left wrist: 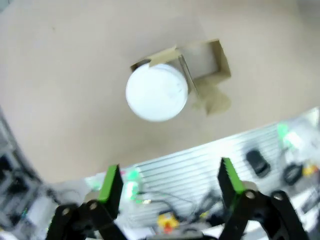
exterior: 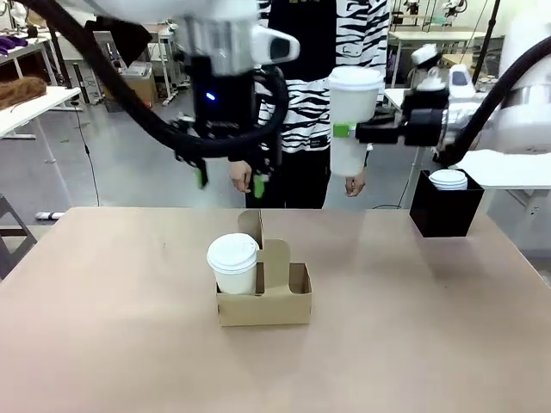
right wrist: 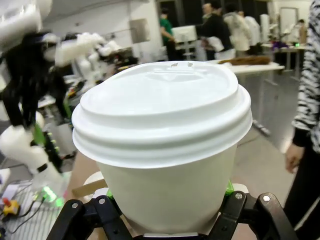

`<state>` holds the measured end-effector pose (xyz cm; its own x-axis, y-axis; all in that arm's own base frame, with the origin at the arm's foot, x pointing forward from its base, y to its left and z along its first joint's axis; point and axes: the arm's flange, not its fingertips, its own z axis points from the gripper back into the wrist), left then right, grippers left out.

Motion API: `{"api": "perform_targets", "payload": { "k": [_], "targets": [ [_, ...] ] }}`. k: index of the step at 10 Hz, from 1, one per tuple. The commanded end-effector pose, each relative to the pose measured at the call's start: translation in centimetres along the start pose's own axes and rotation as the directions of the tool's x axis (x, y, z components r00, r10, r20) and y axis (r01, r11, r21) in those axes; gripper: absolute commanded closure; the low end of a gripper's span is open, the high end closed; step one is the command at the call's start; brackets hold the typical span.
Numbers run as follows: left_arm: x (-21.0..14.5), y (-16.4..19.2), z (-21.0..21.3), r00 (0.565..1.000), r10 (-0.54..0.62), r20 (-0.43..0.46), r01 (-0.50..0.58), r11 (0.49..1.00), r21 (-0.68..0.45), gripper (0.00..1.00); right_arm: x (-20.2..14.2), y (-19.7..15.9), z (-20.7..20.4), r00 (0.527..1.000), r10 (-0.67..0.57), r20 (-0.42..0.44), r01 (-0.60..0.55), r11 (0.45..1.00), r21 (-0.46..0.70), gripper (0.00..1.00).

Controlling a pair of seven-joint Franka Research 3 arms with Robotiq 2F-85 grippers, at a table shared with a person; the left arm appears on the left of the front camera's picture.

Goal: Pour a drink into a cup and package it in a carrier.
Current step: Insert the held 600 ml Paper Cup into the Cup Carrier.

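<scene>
Cup [exterior: 232,262]: sits lidded in the carrier [exterior: 263,308], left hole, lower centre of frame, on the table [exterior: 103,327]. Above it, left jaws: spread wide, empty (well clear of it). At upper right, right jaws: clamped on a second cup [exterior: 355,107], kept upright, presumably against spills. No readable print anywhere.

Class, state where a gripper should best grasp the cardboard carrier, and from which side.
Probably grip the carrier by its upright central handle, coming straight down from above: it is thin, flat, and stands above the low box, beside the lidded cup.
</scene>
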<state>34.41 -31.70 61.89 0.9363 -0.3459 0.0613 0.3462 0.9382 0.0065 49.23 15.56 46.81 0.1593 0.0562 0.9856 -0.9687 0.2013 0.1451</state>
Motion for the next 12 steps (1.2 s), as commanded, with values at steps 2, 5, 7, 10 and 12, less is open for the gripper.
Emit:
{"api": "perform_targets", "payload": {
  "k": [2,5,7,10,12],
  "targets": [
    [-4.2,7.3,2.1,0.981,-0.191,0.031,0.192,0.98,-0.044,0.0,-2.7,0.3,-1.5,0.999,-0.005,0.038,-0.003,0.979,0.203,0.19],
    [-3.7,7.6,3.4,0.98,-0.195,0.033,0.196,0.98,-0.019,0.0,-3.8,0.7,-2.4,0.999,-0.026,0.034,0.018,0.98,0.199,0.19],
    [-3.7,7.6,3.4,0.98,-0.195,0.033,0.196,0.98,-0.019,0.0,-3.8,0.7,-2.4,0.999,-0.026,0.034,0.018,0.98,0.199,0.19],
    [-4.4,11.0,0.2,0.937,-0.349,0.026,0.35,0.935,-0.066,0.0,-5.7,0.3,-4.6,0.999,0.003,0.053,-0.028,0.878,0.478,0.19],
    [-6.7,14.7,-0.8,0.891,-0.436,0.13,0.44,0.898,-0.007,0.0,-6.9,0.3,-6.4,0.998,0.022,0.067,-0.055,0.84,0.54,0.19]
  ]
}}
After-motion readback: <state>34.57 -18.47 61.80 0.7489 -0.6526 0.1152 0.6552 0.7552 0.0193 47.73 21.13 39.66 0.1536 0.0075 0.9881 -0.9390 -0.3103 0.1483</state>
